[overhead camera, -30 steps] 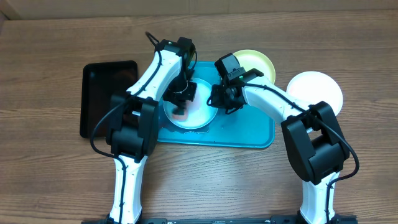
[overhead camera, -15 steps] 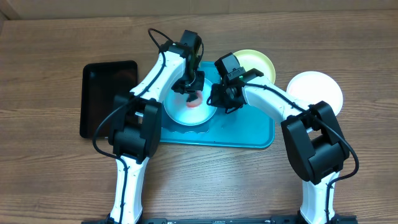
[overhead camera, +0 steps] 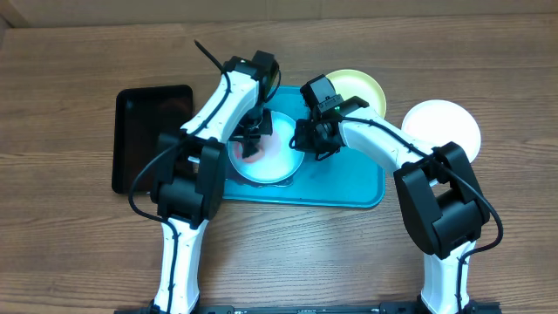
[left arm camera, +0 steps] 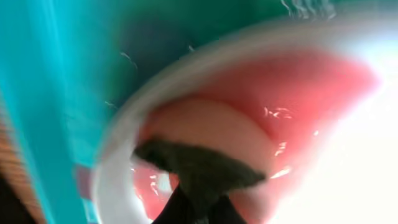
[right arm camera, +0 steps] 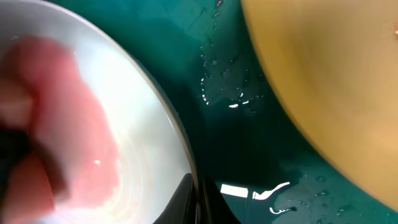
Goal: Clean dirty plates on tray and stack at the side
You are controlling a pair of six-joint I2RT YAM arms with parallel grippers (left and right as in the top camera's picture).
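Turquoise tray [overhead camera: 340, 187] lies mid-table in front of you, with the blue-rimmed plate [overhead camera: 277, 164] lying on its left half. Your left gripper [overhead camera: 253, 139] is down over that plate and grasps a pink sponge [overhead camera: 251, 157], which presses on the plate's left part. The left wrist view is blurred, but it shows a dark fingertip [left arm camera: 199, 177] sunk into the sponge [left arm camera: 249, 124], with the plate's pale rim [left arm camera: 115, 168] curving round it and the tray [left arm camera: 56, 74] beyond.

Your right gripper [overhead camera: 303, 144] is at the plate's right edge. From the right wrist view its dark fingertips [right arm camera: 186, 196] meet on either side of the rim [right arm camera: 168, 112], so it looks clenched on the blue-rimmed plate. The same view shows the sponge [right arm camera: 68, 130] on the white surface and wet tray [right arm camera: 236, 124] between this plate and the yellow plate [right arm camera: 323, 74].

The yellow plate [overhead camera: 357, 87] sits at the tray's far right corner, partly past the rim. The white plate [overhead camera: 445, 122] lies on the wood table [overhead camera: 87, 244] just right of the tray. A black tray [overhead camera: 144, 131] lies left of the turquoise one.
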